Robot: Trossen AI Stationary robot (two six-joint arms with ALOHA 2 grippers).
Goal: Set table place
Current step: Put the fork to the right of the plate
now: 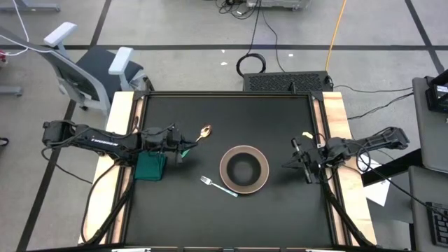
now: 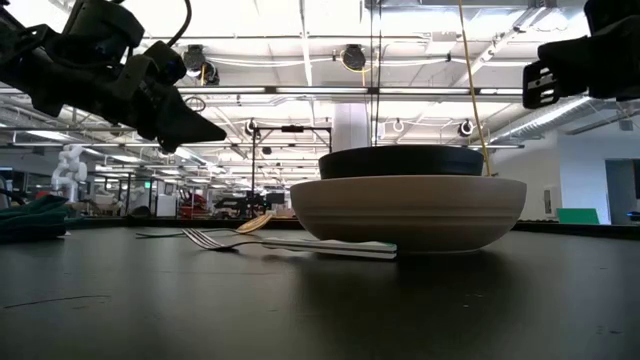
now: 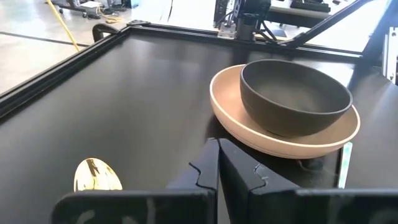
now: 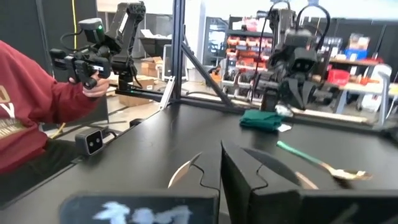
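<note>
black bowl (image 3: 293,93) on beige plate (image 3: 249,127), spoon (image 3: 96,176)

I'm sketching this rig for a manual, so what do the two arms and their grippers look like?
Both arms are dark, nearly black, built from slim jointed segments. The left arm has small white lettering along one segment and black cables looping near its wrist. The right arm also trails black cables by its wrist. The left gripper and the right gripper each have two flat, dark, matte fingers with notched, angular inner edges.
</note>
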